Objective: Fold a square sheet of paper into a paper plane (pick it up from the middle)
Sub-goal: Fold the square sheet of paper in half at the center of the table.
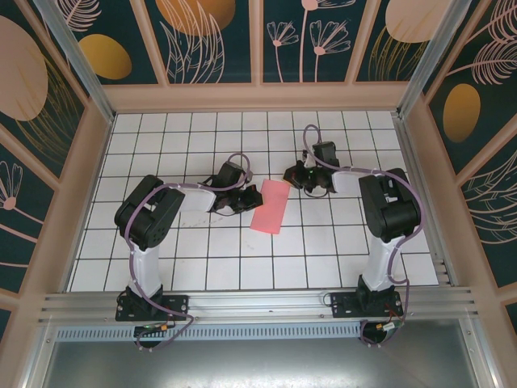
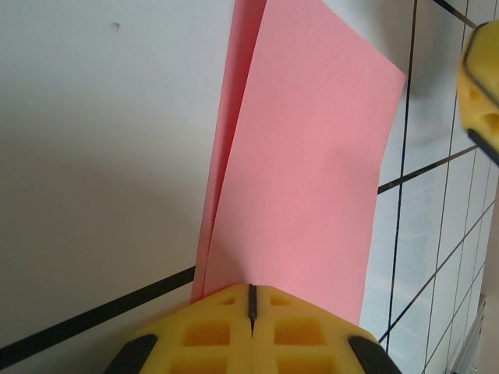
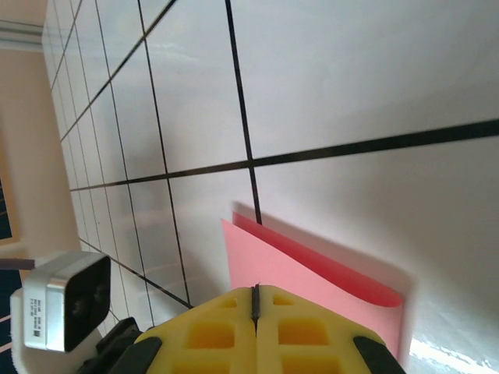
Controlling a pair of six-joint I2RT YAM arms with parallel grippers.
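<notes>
The square sheet of paper [image 1: 271,208] is salmon pink and lies folded in half as a long rectangle on the white grid table [image 1: 202,267]. Its two layers gape slightly, and the fold is a loose curve [image 3: 374,294]. My left gripper [image 1: 246,196] is shut, with its yellow tips [image 2: 252,287] over the sheet's [image 2: 304,171] left long edge. My right gripper [image 1: 292,178] is shut too, its tips [image 3: 255,288] over the far right corner of the sheet [image 3: 312,280]. I cannot tell whether either gripper pinches the paper. No paper plane is in view.
A yellow finger of the right gripper [image 2: 483,86] shows at the edge of the left wrist view. The left arm's white wrist camera [image 3: 66,300] is close beside the right gripper. Patterned walls [image 1: 258,40] enclose the table, and a metal rail [image 1: 258,303] runs along its near edge.
</notes>
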